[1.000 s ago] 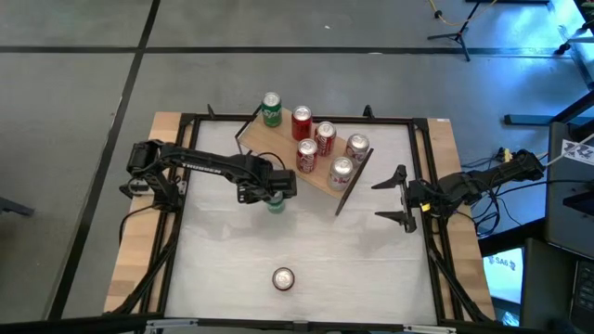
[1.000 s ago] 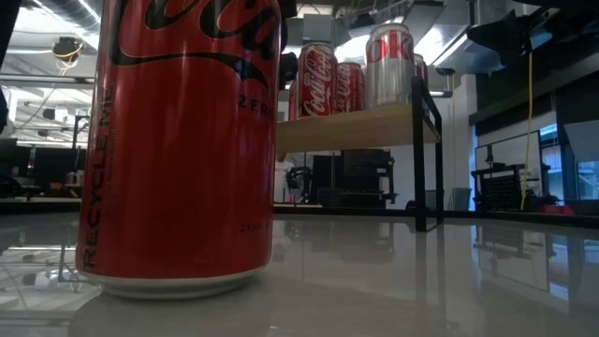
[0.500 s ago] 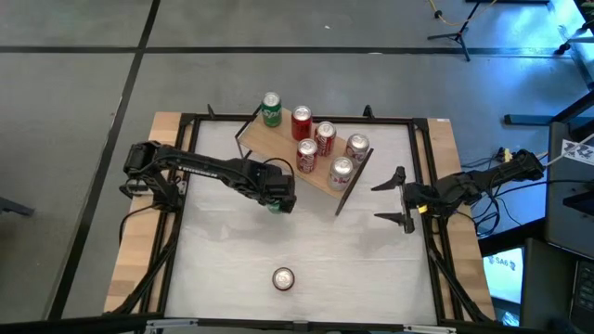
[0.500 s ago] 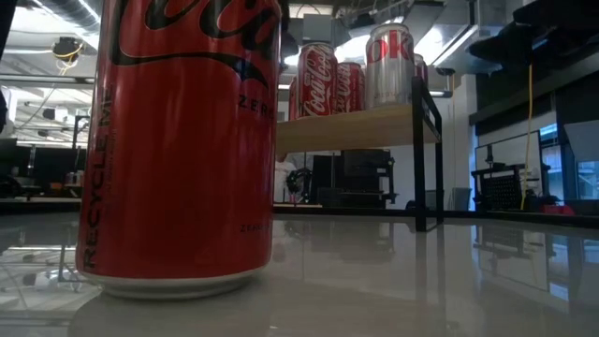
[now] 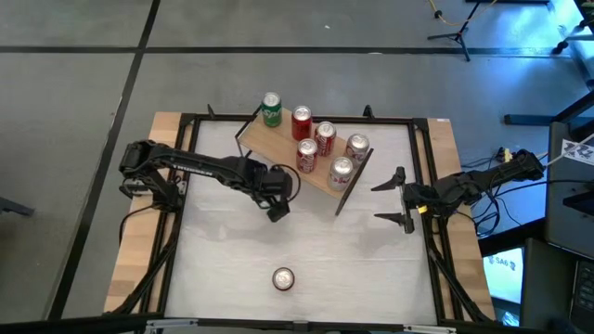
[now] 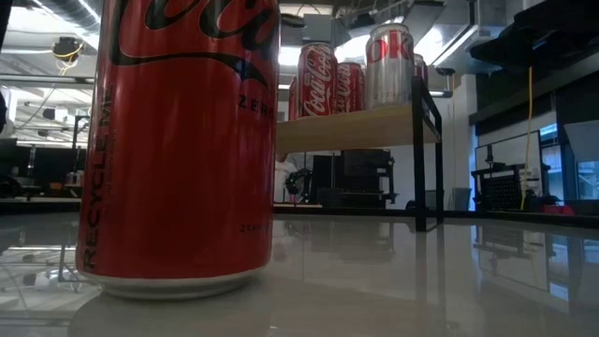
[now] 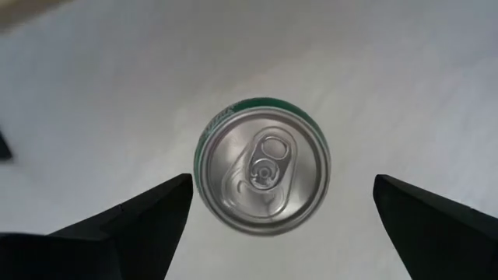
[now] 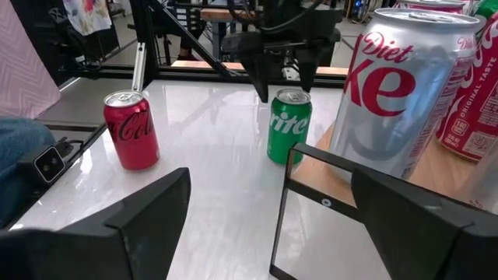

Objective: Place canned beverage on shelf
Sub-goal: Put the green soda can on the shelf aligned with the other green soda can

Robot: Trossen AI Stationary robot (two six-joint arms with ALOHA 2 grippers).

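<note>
High view: left gripper (image 5: 278, 206) poised over the table (image 5: 371, 250) just near of the shelf (image 5: 278, 139), straight above the green can, which is hidden beneath it here. Six cans on the light-wood board: one green (image 5: 271, 109) at the far left end, three red (image 5: 302, 122), two paler ones (image 5: 342, 171) toward the right end. Red can (image 5: 283, 278) standing alone near the front edge. Right gripper (image 5: 401, 199) parked at the right side, fingers spread wide, holding nothing.

Low view: red can (image 6: 182, 140) filling the left foreground; shelf (image 6: 360, 126) behind, cans (image 6: 318, 80) standing on top.

Left wrist view: green can (image 7: 263, 173) upright, seen from above, centred between the two spread fingertips (image 7: 132, 222), not touched by either.

Right wrist view: green can (image 8: 289, 126) upright on the white table, left gripper (image 8: 283, 78) directly above, fingers apart and seemingly just clear of the rim. Red can (image 8: 131, 129) further left. Silver diet can (image 8: 397, 93) close by on the shelf board.
</note>
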